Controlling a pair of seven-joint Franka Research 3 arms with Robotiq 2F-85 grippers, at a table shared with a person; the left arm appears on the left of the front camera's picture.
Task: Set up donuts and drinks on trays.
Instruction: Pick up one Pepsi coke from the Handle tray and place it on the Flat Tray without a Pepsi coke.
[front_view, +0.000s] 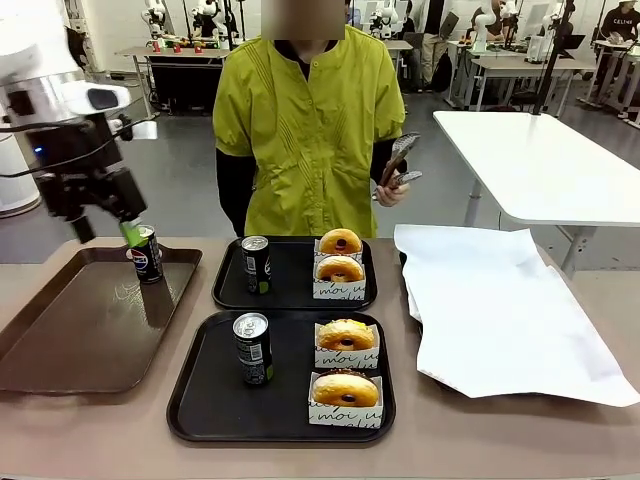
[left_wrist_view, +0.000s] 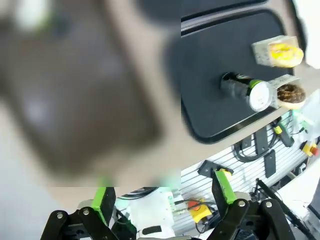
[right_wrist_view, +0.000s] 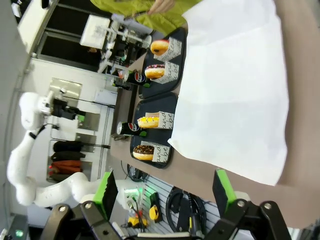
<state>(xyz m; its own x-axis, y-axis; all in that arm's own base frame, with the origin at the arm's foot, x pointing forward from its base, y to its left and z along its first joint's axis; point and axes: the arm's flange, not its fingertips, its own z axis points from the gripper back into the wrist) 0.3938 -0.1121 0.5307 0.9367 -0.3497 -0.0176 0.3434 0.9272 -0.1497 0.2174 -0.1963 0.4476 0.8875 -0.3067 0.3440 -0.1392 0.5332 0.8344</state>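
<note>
The left hand (front_view: 128, 232) hangs spread wide just above a can (front_view: 147, 254) on the brown tray (front_view: 60, 340), at 9 o'clock on the tabletop (front_view: 100, 425). The right hand (right_wrist_view: 165, 195) is spread too. Each black tray (front_view: 200, 400) holds one can and two donuts (front_view: 345, 390).

The room is a large open workspace with a grey floor (front_view: 190, 180). A white table (front_view: 540, 160) stands to the right behind the brown tabletop (front_view: 100, 430). Farther back are more desks (front_view: 520, 70) and a dark bench (front_view: 185, 70) carrying equipment. The lighting is even and bright throughout.
</note>
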